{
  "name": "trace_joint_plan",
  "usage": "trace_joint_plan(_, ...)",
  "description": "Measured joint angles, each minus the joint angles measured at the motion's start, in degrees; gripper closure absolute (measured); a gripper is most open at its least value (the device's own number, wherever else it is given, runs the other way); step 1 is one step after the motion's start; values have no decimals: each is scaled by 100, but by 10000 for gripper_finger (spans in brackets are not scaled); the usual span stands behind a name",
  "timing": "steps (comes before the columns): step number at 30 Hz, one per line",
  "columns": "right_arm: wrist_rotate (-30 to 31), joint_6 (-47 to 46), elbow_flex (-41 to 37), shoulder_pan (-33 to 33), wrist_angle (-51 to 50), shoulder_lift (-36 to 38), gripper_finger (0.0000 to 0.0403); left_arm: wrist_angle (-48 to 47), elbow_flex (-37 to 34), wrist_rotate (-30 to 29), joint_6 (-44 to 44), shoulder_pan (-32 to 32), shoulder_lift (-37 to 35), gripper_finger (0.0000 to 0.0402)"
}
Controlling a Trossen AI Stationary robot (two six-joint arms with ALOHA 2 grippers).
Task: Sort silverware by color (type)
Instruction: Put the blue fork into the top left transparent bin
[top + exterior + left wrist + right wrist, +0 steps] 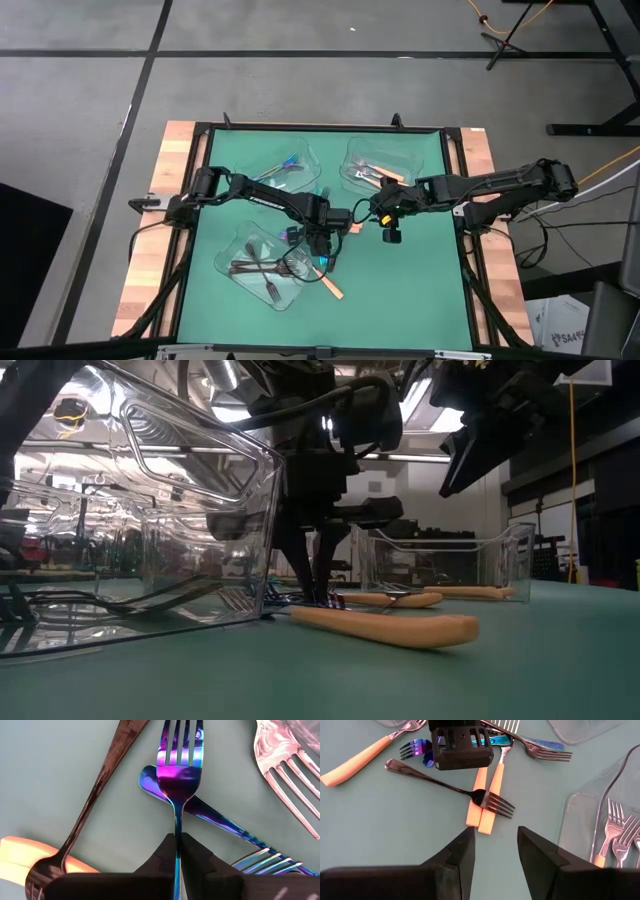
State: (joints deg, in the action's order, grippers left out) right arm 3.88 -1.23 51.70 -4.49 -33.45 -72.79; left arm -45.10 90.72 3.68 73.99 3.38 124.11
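Left gripper point(178, 851): at worktop centre, fingers point(160, 857) pinched closed on the handle of an iridescent fork point(178, 767), tines pointing away from the wrist.
Iridescent fork: lies in the loose pile, crossing another iridescent piece point(165, 787); a dark fork point(95, 800) just beside it.
Right gripper point(495, 845): at 3 o'clock of the pile, raised above the green worktop point(420, 280), fingers spread apart, holding nothing.
Orange-handled forks point(487, 795): two side by side under a dark fork point(445, 785).
Trays: clear tray point(250, 262) at 7 o'clock holds dark forks; clear tray point(385, 160) at 1 o'clock holds orange-handled pieces.
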Motion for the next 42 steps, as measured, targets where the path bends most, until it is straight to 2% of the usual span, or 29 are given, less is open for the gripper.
trace_joint_plan(7, 71, 2, 0, 0, -4, -2, 267, -160, 81, -33, -394, 13, -13, 394)
trace_joint_plan(12, 321, 4, 0, 0, -2, -4, 267, -573, 462, -36, -908, 15, -74, 394)
trace_joint_plan(31, 345, 0, 0, 2, -18, -15, 267, -3071, 3120, -26, -2646, -21, -256, 393)
trace_joint_plan(39, 343, 0, 0, 0, -111, -15, 267, -4435, 4059, -417, -3836, -292, -257, 393)
trace_joint_plan(42, 343, 0, 0, 0, -114, -15, 267, -4482, 4140, -522, -4207, -459, -317, 393)
